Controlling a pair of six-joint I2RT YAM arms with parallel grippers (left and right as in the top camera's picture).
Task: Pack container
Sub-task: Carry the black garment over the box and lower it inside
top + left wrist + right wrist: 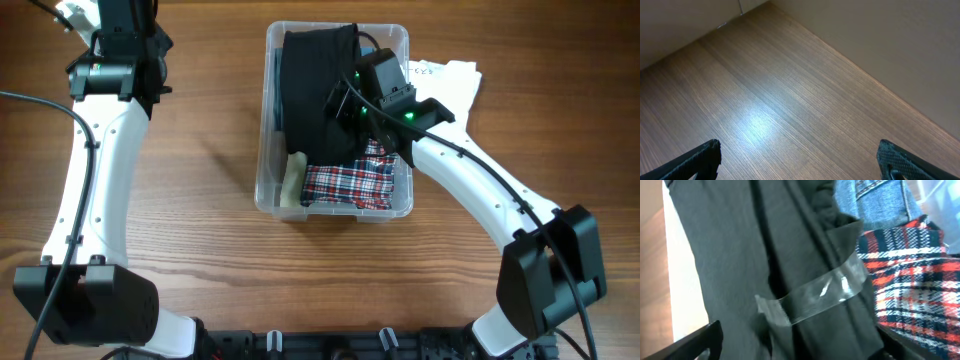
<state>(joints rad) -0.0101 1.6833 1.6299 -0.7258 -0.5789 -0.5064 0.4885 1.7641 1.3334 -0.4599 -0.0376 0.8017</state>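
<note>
1. far left: left tool (800,162) parked near the tabletop's (200,150) back corner, fingers spread wide, nothing between them, only bare wood grain below in the wrist view.
2. centre: container (400,40) standing on the tabletop, well apart from the left arm, long side running front to back.
3. inside, back and middle: black garment (310,80) folded thick, filling most of the bin; strip of clear tape (815,292) across its folds in the right wrist view.
4. inside, front left corner: pale cream item (293,175) against the wall.
5. inside, front: red plaid cloth (350,180) just beside the black garment; blue denim (880,200) beyond it in the wrist view.
6. over the bin's right half: right tool (345,95) low above the black garment, fingers set wide, gripping nothing.
7. right of the bin's back corner: white sheet (450,75) flat on the tabletop.
</note>
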